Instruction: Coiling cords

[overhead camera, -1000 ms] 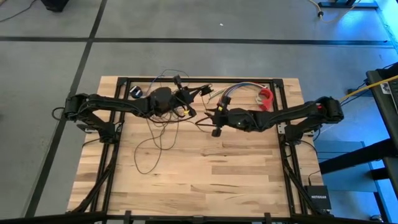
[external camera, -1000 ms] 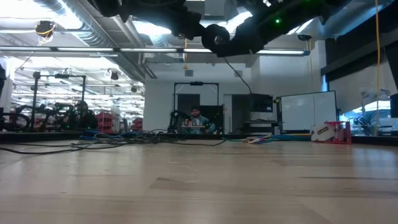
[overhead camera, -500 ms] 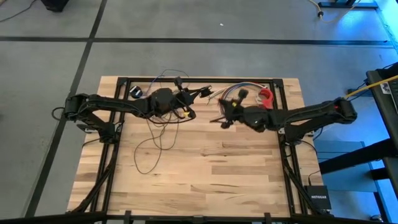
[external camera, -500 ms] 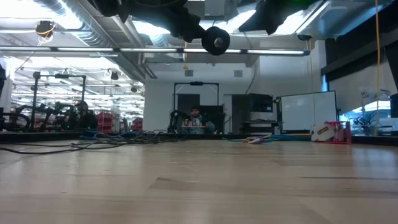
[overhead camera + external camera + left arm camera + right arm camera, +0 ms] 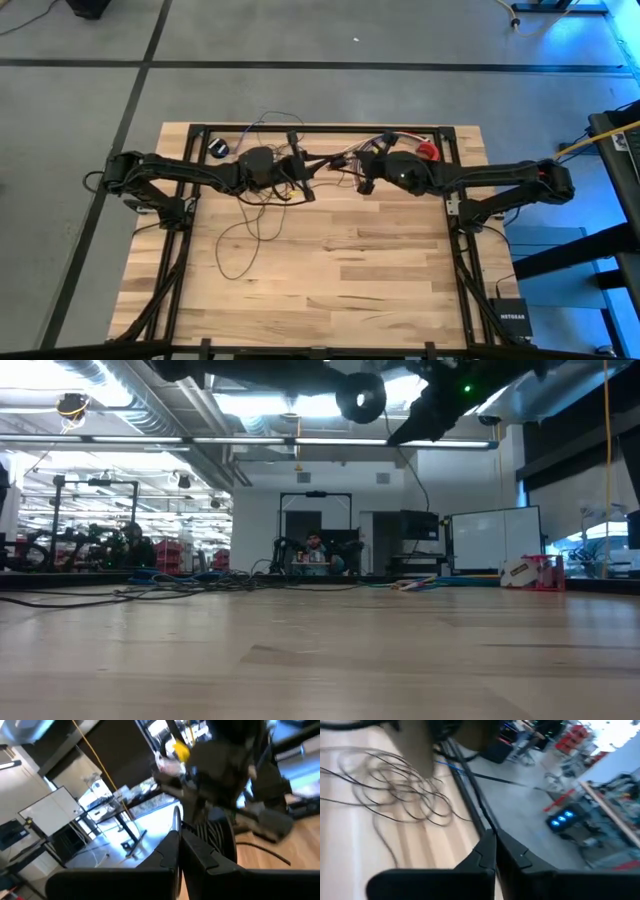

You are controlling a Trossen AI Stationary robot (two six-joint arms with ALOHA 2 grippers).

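We see the cords (image 5: 250, 225), thin dark wire in loose tangled loops, trailing below the closed left claw (image 5: 305, 190). The right claw (image 5: 362, 180) is closed too. Whether either pinches wire stays hidden.

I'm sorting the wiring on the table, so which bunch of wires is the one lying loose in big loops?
The cords: thin dark wire spread in wide loops on the left half of the table. The multicoloured wires sit as a short bundle by the far edge.
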